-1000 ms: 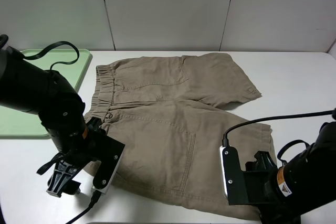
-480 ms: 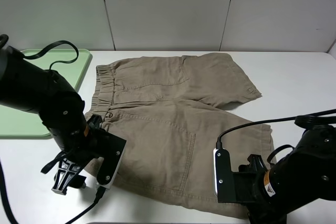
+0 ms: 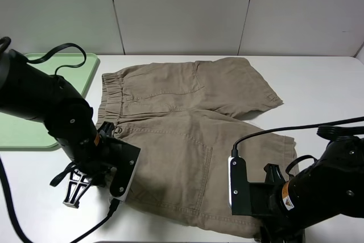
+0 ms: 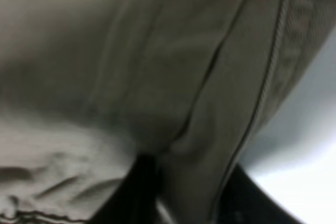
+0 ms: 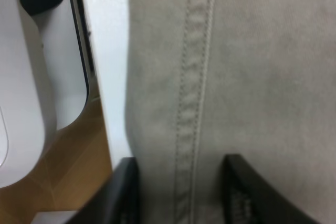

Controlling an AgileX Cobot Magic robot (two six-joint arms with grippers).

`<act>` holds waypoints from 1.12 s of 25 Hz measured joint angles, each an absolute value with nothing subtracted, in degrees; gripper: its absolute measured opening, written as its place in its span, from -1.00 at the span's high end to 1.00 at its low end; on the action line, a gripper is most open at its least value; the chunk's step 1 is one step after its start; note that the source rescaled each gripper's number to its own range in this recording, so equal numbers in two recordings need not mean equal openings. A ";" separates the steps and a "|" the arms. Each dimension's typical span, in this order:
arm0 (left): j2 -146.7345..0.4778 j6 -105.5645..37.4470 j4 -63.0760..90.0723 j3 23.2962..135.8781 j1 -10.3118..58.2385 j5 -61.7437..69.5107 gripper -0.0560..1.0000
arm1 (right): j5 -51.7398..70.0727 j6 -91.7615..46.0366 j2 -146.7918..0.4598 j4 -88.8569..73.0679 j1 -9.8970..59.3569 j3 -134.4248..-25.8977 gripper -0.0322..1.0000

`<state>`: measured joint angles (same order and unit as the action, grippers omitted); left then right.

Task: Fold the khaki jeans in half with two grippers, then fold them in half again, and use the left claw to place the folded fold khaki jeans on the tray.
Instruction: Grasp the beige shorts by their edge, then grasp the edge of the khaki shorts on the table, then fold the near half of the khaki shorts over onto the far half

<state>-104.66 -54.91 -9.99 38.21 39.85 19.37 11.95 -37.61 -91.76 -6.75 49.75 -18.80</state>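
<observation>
The khaki jeans (image 3: 187,112) are tan shorts lying spread flat on the white table, waistband to the left. My left arm (image 3: 68,118) stands over the waistband's near corner. In the left wrist view the left gripper (image 4: 186,198) has a bunched fold of waistband fabric (image 4: 199,129) pinched between its black fingers (image 4: 131,192). My right arm (image 3: 324,192) is over the near leg's hem. The right gripper (image 5: 181,192) straddles the stitched hem (image 5: 194,77), which lies flat between its partly closed fingers (image 5: 123,192). The pale-green tray (image 3: 17,129) lies at the far left.
The table's front edge runs just beside the hem, with wooden floor (image 5: 68,177) and a white machine base (image 5: 26,103) beyond it. A black cable loops over the tray's far end (image 3: 62,52). Another cable (image 3: 296,128) arcs above the right arm.
Both grippers have narrowed over the last second. The left arm slid right onto the waistband corner and the right arm shifted left over the hem. The waistband bunched slightly.
</observation>
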 joint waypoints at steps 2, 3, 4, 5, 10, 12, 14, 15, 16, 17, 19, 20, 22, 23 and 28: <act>-104.72 -54.91 -10.04 38.28 39.85 18.81 0.65 | 11.78 -37.61 -91.76 -6.75 49.75 -18.80 0.38; -104.72 -54.91 -10.04 38.28 39.85 18.62 0.74 | 11.71 -37.61 -91.76 -6.75 49.75 -18.80 0.49; -104.72 -54.91 -10.04 38.36 39.85 18.60 0.81 | 11.66 -37.61 -91.76 -6.75 49.75 -18.80 0.64; -104.72 -54.91 -10.04 38.36 39.85 18.60 0.84 | 11.58 -37.61 -91.76 -6.75 49.75 -18.80 0.79; -104.72 -54.91 -10.04 38.36 39.85 18.60 0.88 | 11.27 -37.61 -91.76 -6.75 49.75 -18.80 0.94; -104.72 -54.91 -10.04 38.36 39.85 18.59 0.88 | 11.27 -37.61 -91.76 -6.75 49.75 -18.80 0.94; -104.53 -54.91 -10.04 38.36 39.85 18.59 0.88 | 11.55 -37.61 -91.76 -6.75 49.75 -18.94 0.94; -104.33 -54.91 -9.99 38.36 39.85 18.59 0.88 | 12.18 -37.61 -91.80 -6.75 49.75 -19.36 0.94; -103.97 -54.78 -9.73 38.30 39.85 18.79 0.88 | 13.20 -37.46 -91.80 -6.75 49.75 -19.79 0.94; -103.50 -54.40 -9.40 38.11 39.85 19.06 0.88 | 14.68 -36.97 -91.80 -6.75 49.75 -20.49 0.94; -102.22 -53.05 -9.22 37.96 39.85 20.34 0.89 | 18.08 -35.18 -91.80 -6.75 49.75 -22.34 0.94; -101.39 -52.53 -9.17 37.87 39.85 20.95 0.89 | 20.25 -33.86 -91.58 -6.75 49.75 -23.31 0.94; -99.68 -51.62 -9.17 37.86 39.85 22.30 0.89 | 25.04 -30.88 -90.43 -6.75 49.75 -25.83 0.94; -98.67 -51.37 -9.17 37.78 39.85 23.06 0.89 | 27.05 -29.23 -89.55 -6.75 49.75 -27.17 0.94; -93.37 -51.10 -9.17 37.75 39.85 26.88 0.89 | 39.45 -24.03 -83.44 -6.75 49.75 -33.95 0.94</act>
<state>-93.37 -51.10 -9.17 37.75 39.85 26.88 39.45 -24.03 -83.44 -6.75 49.75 -33.95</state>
